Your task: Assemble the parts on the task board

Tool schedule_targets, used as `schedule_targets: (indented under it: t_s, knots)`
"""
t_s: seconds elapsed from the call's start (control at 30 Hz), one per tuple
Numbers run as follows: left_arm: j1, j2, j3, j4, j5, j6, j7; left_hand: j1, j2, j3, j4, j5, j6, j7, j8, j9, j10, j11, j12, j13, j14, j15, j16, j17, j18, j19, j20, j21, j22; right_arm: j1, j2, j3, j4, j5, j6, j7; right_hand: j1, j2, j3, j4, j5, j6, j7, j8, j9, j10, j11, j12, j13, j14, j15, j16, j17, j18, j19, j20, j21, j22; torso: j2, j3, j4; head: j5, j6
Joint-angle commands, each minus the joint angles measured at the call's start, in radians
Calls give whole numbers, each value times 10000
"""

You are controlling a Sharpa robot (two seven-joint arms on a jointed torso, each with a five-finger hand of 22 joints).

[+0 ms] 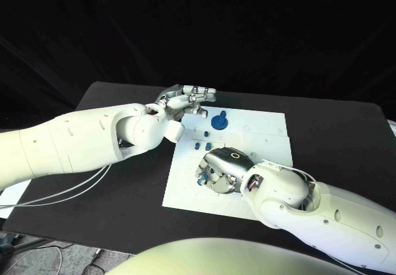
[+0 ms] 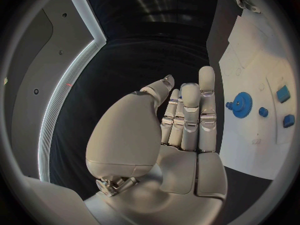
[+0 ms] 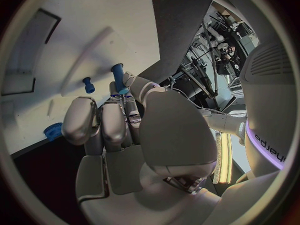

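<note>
The white task board (image 1: 256, 134) lies mid-table. My right hand (image 1: 220, 171) is curled down on its near left part, and in the right wrist view its fingertips pinch an upright blue peg (image 3: 117, 77); the peg shows blue under the fingers (image 1: 202, 180). A shorter blue peg (image 3: 88, 85) stands just beside it. A blue gear (image 1: 220, 121) sits near the board's far left, with small blue pieces (image 1: 206, 134) close by. My left hand (image 1: 186, 99) hovers over the board's far left corner, fingers straight, holding nothing. The left wrist view shows the gear (image 2: 240, 102) and blue blocks (image 2: 283, 93).
The black table (image 1: 107, 200) spreads round the board, with bare room to the left and right. White cables (image 1: 58, 195) hang off its left edge under my left arm. My right forearm (image 1: 330, 212) covers the board's near right corner.
</note>
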Motion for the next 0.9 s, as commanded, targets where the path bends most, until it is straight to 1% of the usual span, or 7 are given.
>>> schedule_targets:
  t_s: [0.03, 0.4, 0.53, 0.6, 0.7, 0.8, 0.9]
  knots:
    - [5, 14, 7, 15, -31, 187, 53, 28, 37, 26, -58, 39, -68, -5, 60, 11, -60, -16, 64, -12, -80, -14, 46, -11, 95, -25, 77, -44, 4, -22, 20, -12, -38, -199, 299, -88, 233, 115, -3, -38, 67, 15, 42, -37, -4, 679, -635, 59, 171, 337, -45, 43, 13, -74, 46, 11, 57, 2, 1, -1, -4, 1, -20]
    - [5, 34, 7, -6, -31, 198, 51, 23, 36, 15, -69, 33, -82, -1, 68, 11, -80, -10, 84, -15, -83, -11, 56, -16, 94, -26, 80, -42, 8, -38, 95, -28, -44, -310, 512, -130, 216, 114, -5, -42, 71, 16, 49, -40, -5, 682, -629, 49, 172, 337, -41, 44, 11, -73, 42, 12, 54, -3, -4, -2, -9, -14, -25]
    - [5, 35, 7, -6, -31, 196, 51, 23, 36, 15, -69, 33, -82, -1, 68, 11, -80, -10, 84, -15, -83, -11, 56, -16, 94, -26, 80, -42, 8, -39, 164, -71, -93, -422, 576, -215, 153, 89, -33, -48, 68, -2, 58, -58, -11, 667, -618, 8, 172, 332, -32, 40, -1, -73, 32, 21, 50, -13, -2, -6, -8, -17, -21]
    - [5, 38, 7, -5, -31, 197, 50, 23, 36, 15, -69, 33, -82, -1, 68, 11, -80, -10, 84, -15, -83, -11, 56, -16, 94, -26, 80, -42, 8, -38, 191, -100, -130, -485, 619, -274, 76, 71, -62, -51, 66, -53, 71, -93, -25, 616, -602, -63, 162, 324, -14, 34, -16, -73, 21, 37, 48, -19, -6, -5, 5, -26, -35]
    - [5, 35, 7, -1, -31, 196, 48, 23, 36, 15, -69, 33, -82, -1, 68, 11, -80, -10, 84, -15, -83, -11, 56, -16, 94, -26, 80, -42, 8, -38, 213, -128, -173, -534, 640, -331, -29, 33, -107, -38, 71, -158, 100, -149, -49, 521, -564, -163, 141, 319, 13, 37, -22, -74, 9, 61, 47, -23, -3, -6, -1, -24, -34]
    - [6, 27, 7, 3, -31, 190, 45, 23, 36, 15, -69, 33, -82, -1, 68, 11, -80, -10, 84, -15, -83, -11, 56, -16, 94, -26, 80, -42, 8, -37, 223, -156, -212, -559, 580, -362, -259, -62, -177, 35, 100, -558, 196, -220, -119, 207, -457, -402, 63, 308, 113, 36, -40, -74, -19, 130, 27, -54, 0, -7, 0, -26, -36]
    - [6, 20, 7, 5, -31, 188, 41, 23, 36, 15, -69, 33, -82, -1, 68, 11, -80, -10, 84, -15, -83, -11, 56, -16, 94, -26, 80, -42, 8, -37, 225, -178, -230, -556, 472, -338, -549, -260, -297, 134, 119, -1076, 234, -217, -138, -324, -326, -686, -14, 282, 224, -7, -116, -52, -83, 225, -54, -174, -8, -7, -8, -31, -35]
